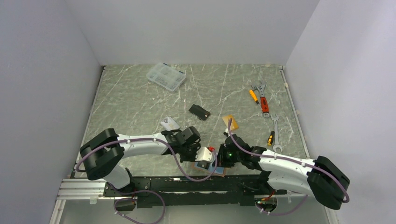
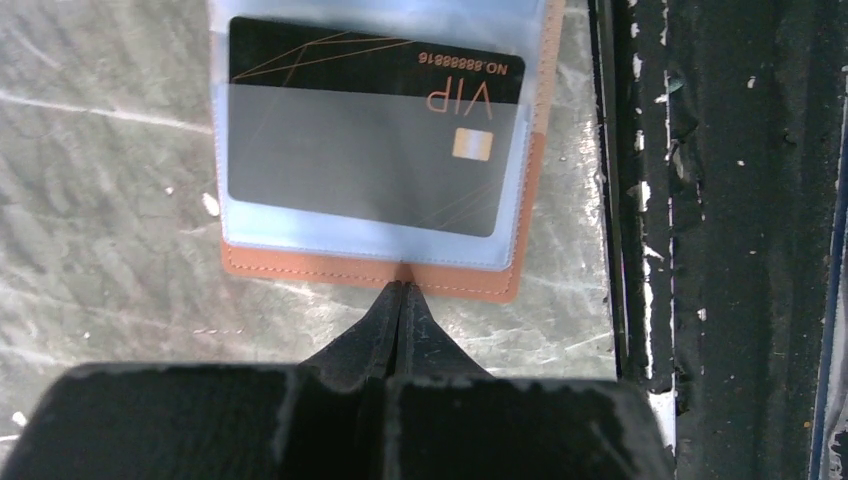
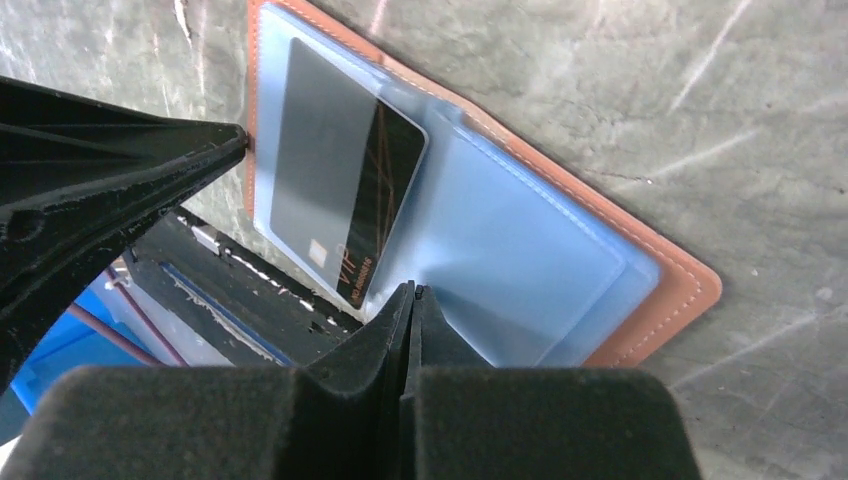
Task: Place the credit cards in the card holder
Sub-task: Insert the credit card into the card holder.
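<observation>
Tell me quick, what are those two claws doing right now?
Left gripper: closed, tips at the wallet edge.
Right gripper: closed, tips beside the black card.

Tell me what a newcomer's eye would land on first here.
The open card holder at the near edge of the table, with a black VIP card partly tucked into its clear blue sleeve. Both hands are shut: the left hand at its brown edge, the right hand by the sleeve. Farther out lie a silver-grey card and an orange-gold card.
</observation>
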Controlling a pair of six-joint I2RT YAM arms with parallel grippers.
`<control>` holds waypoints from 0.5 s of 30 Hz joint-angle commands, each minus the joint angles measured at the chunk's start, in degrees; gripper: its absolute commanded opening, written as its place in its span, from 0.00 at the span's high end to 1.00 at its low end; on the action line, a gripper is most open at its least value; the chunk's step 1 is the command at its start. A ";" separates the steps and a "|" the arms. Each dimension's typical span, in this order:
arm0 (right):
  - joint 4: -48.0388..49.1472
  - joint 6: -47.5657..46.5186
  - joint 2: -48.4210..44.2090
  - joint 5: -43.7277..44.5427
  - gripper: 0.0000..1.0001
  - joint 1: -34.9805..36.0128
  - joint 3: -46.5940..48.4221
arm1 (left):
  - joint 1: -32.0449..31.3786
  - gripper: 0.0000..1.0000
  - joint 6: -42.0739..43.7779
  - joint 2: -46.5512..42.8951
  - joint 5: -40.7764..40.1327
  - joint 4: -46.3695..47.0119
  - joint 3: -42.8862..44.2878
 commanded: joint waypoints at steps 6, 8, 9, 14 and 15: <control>5.95 0.66 4.42 -1.05 1.00 -0.15 -0.50 | -1.65 1.00 0.25 2.27 -0.02 1.92 2.01; 7.34 0.33 6.24 -1.38 1.00 -0.15 0.51 | -1.65 1.00 0.29 2.30 -0.15 1.87 1.89; 7.43 0.15 7.11 -1.58 1.00 -0.20 0.97 | -1.65 1.00 0.25 2.30 -0.14 1.94 1.67; 9.51 -1.07 10.22 -2.00 1.00 -0.07 3.54 | -1.64 1.00 0.24 1.84 -0.48 1.99 1.03; 9.66 -1.16 10.60 -2.07 1.00 -0.12 3.76 | -1.65 1.00 0.24 1.65 -0.43 2.02 0.90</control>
